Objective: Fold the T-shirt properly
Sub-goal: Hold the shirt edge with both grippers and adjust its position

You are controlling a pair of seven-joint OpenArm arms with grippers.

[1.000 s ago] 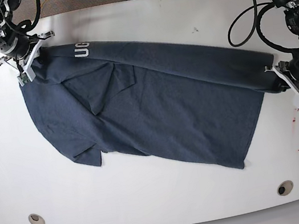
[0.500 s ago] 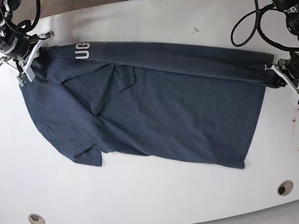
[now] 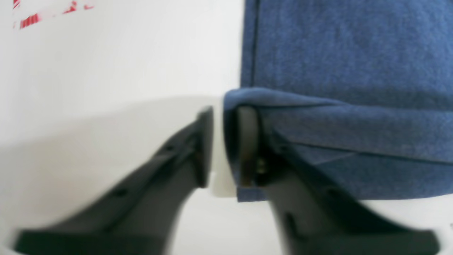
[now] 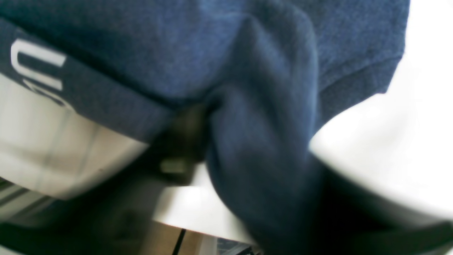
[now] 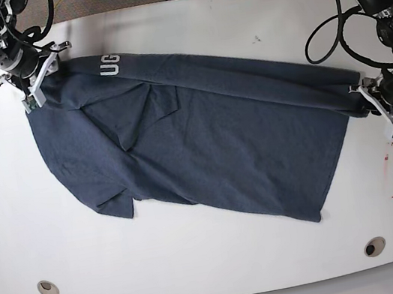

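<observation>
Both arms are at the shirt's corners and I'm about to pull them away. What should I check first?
1. Left gripper jaws apart: ok, a gap of white table shows between them.
2. Left gripper free of the T-shirt: not ok, the folded hem drapes over one finger.
3. Right gripper released: cannot tell, the wrist view is blurred and cloth covers the fingers.
4. T-shirt fully on the table: ok in the base view.
5. Fold lying flat: not ok, creases run below the white lettering.
</observation>
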